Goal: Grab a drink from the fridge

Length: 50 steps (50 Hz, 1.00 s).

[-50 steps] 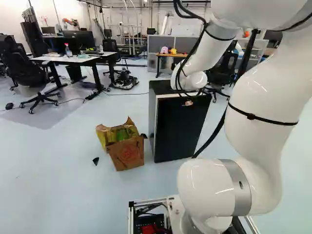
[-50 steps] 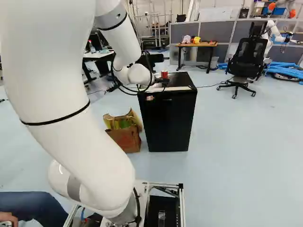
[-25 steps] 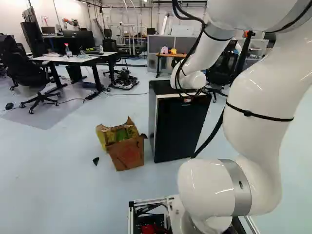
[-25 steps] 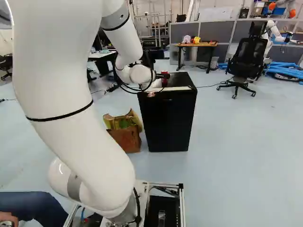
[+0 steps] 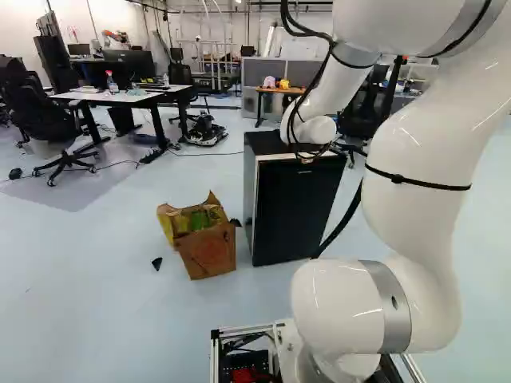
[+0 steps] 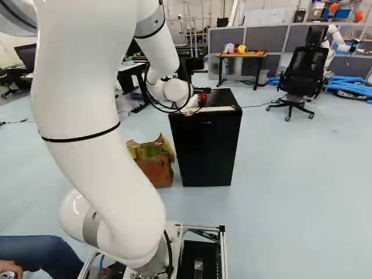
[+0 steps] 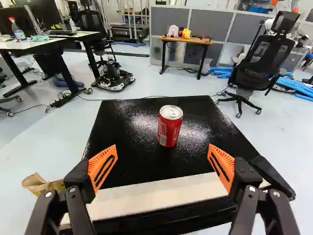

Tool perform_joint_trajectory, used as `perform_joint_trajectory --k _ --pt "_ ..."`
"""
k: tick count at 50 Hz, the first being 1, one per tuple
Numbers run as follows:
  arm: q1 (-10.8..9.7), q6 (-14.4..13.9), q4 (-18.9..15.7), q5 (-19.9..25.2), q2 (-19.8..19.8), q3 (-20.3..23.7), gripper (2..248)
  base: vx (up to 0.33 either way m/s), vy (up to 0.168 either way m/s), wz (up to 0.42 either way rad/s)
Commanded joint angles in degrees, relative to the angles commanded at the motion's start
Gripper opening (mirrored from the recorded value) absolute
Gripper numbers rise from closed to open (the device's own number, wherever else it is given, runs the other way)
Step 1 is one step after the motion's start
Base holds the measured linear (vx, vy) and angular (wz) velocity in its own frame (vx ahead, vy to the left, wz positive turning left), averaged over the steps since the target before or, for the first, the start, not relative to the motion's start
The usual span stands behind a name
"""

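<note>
On top of the black fridge (image 7: 132, 164), toward the middle: one red drink can (image 7: 169, 133), upright, standing free. Pincer (image 7: 162, 150) at the fridge's near side, its two fingers wide apart, neither touching the can, which lies ahead and roughly centred on the gap.

Step in hand, as judged: final approach, pre-grasp. Next move: advance level until the can sits well between the fingers, then close on both sides of its body. Risk: entering off-centre, one finger could nudge or tip it.

Specimen: glossy red cylinder, pale print down the side, silvery lid with pull tab; no dents seen. Smooth wall, probably slippery; moderate squeeze advised.
</note>
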Motion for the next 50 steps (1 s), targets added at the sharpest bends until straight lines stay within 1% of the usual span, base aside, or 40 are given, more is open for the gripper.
perform_joint_trajectory --k 25,50 --pt "-1.31 0.0 0.0 0.0 -5.28 -6.17 247 0.0 0.0 0.0" --pt "-1.05 0.0 0.0 0.0 -9.97 -11.12 247 0.0 0.0 0.0"
